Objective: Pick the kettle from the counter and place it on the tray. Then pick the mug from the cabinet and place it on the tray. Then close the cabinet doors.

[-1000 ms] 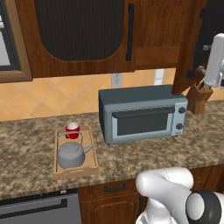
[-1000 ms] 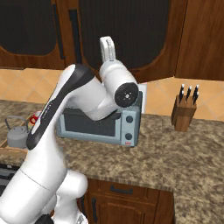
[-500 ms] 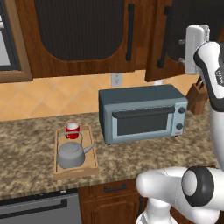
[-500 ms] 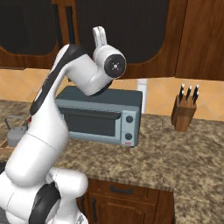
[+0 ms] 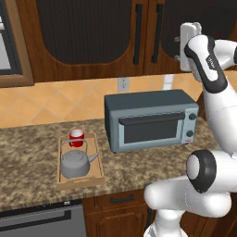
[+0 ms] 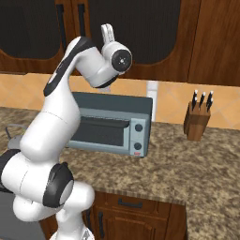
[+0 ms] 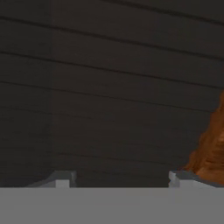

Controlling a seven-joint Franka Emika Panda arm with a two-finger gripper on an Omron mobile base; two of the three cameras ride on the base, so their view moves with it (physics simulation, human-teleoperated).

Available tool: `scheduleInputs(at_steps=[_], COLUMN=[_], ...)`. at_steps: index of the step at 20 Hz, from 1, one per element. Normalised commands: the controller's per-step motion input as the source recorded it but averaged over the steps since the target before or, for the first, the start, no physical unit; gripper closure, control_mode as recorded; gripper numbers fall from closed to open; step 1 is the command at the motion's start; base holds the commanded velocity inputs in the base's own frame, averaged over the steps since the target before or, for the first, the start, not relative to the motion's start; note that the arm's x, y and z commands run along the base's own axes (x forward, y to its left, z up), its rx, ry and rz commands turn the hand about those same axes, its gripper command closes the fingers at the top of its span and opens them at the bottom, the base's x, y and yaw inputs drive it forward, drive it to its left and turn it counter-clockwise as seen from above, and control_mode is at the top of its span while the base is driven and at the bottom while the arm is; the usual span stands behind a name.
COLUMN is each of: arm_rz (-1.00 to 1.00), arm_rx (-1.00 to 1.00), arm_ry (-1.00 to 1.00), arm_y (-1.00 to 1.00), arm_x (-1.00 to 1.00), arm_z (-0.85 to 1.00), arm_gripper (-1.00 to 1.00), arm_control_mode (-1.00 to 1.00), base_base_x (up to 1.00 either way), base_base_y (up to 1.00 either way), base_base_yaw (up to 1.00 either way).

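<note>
Kettle (image 5: 75,163) and red mug (image 5: 77,137) are sitting on the tray (image 5: 96,176); my gripper (image 7: 120,178), jaws apart and empty, is pressing toward the closed-looking cabinet doors (image 5: 90,37).

Kitchen, probably home: toaster oven (image 5: 150,120), knife block (image 6: 197,121).

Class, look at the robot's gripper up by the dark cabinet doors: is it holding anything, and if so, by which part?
Nothing is held. The gripper has its jaws apart and empty against the ribbed panel of the cabinet doors.
</note>
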Motion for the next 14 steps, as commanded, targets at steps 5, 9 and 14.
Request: scheduleInputs(at_steps=[5,9,14], arm_rz=[0.0,0.0,0.0], arm_rx=[-0.02,-0.03,-0.05], arm_ry=[0.0,-0.01,0.0], arm_y=[0.29,0.29,0.22], arm_x=[0.93,0.72,0.46], arm_z=[-0.12,-0.17,-0.15], arm_gripper=[-1.0,-1.0,-1.0], arm_control_mode=[-1.0,-1.0,-1.0], base_base_x=[0.0,0.0,0.0], base_base_y=[0.0,0.0,0.0], base_base_yaw=[0.0,0.0,0.0])
